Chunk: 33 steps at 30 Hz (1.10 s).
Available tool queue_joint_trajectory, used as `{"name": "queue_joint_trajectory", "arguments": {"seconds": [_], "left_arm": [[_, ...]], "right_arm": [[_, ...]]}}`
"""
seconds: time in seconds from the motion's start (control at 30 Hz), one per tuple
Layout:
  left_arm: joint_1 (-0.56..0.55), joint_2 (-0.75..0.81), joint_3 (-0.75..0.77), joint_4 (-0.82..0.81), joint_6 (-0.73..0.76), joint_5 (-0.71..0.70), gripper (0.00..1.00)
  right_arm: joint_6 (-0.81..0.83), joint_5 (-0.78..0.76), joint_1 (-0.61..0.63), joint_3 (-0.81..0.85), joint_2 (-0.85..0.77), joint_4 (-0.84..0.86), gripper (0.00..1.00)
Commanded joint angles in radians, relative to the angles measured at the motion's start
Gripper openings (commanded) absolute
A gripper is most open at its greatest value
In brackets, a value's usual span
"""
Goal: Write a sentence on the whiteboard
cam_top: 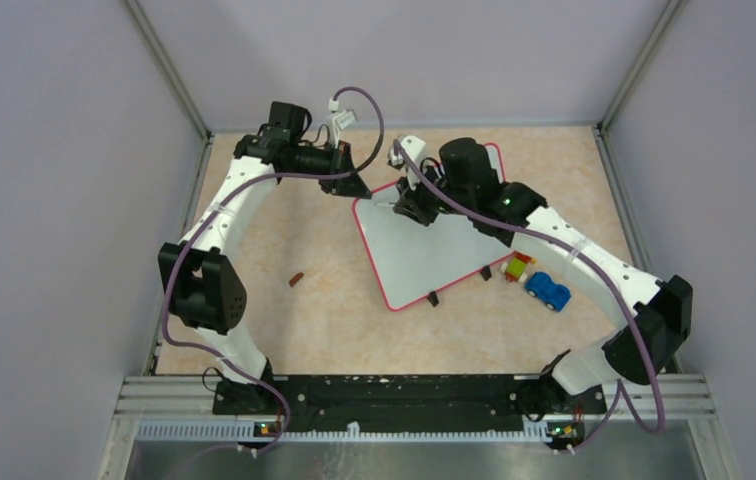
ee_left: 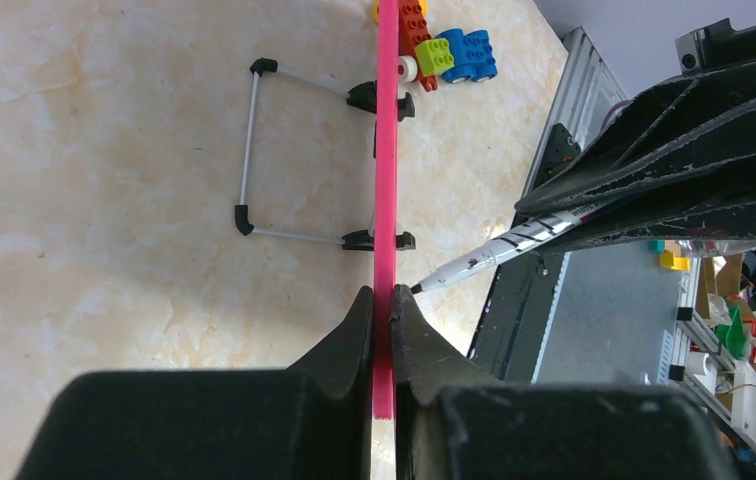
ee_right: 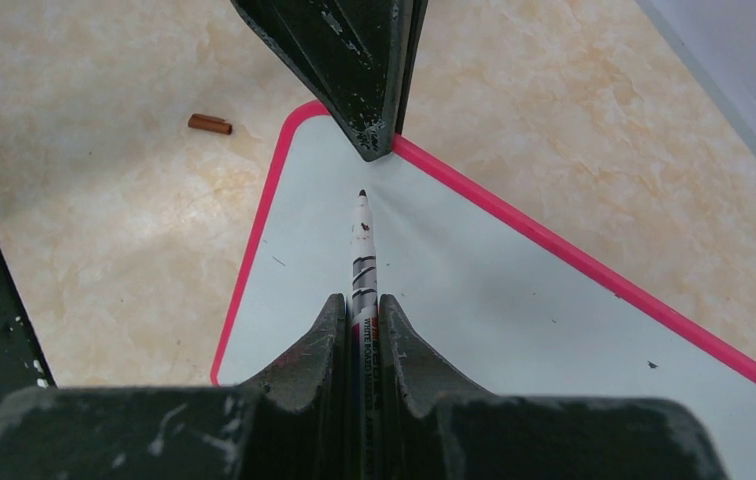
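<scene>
Firmly braced whiteboard (cam_top: 424, 255) at frame centre, marker (ee_right: 362, 235) poised.
Left pincer (ee_left: 382, 300) clamped the pink rim (ee_left: 386, 150) at its upper-left corner; right pincer (ee_right: 362, 310) gripped the marker, axis pointing left, tip just short of that corner.

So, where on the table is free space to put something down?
Free: the front strip between the whiteboard and the arm bases, and the left side around the brown cap. Crowded: right of the board, by the toy car and blocks.

Arms outstretched, left end effector (ee_left: 382, 295) clamped, right end effector (ee_right: 362, 303) clamped
</scene>
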<state>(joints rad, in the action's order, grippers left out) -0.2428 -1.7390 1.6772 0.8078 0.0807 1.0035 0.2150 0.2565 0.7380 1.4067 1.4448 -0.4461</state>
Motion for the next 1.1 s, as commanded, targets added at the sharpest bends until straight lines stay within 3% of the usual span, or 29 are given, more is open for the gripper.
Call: {"name": "queue_joint_trajectory", "arguments": {"seconds": [0.0, 1.07], "left_arm": [[-0.001, 0.005, 0.0, -0.032, -0.002, 0.021, 0.0], [-0.003, 0.009, -0.004, -0.033, 0.012, 0.021, 0.0]], "right_arm": [[-0.009, -0.039, 0.014, 0.013, 0.022, 0.041, 0.0], [0.035, -0.071, 0.065, -0.018, 0.032, 0.012, 0.0]]}}
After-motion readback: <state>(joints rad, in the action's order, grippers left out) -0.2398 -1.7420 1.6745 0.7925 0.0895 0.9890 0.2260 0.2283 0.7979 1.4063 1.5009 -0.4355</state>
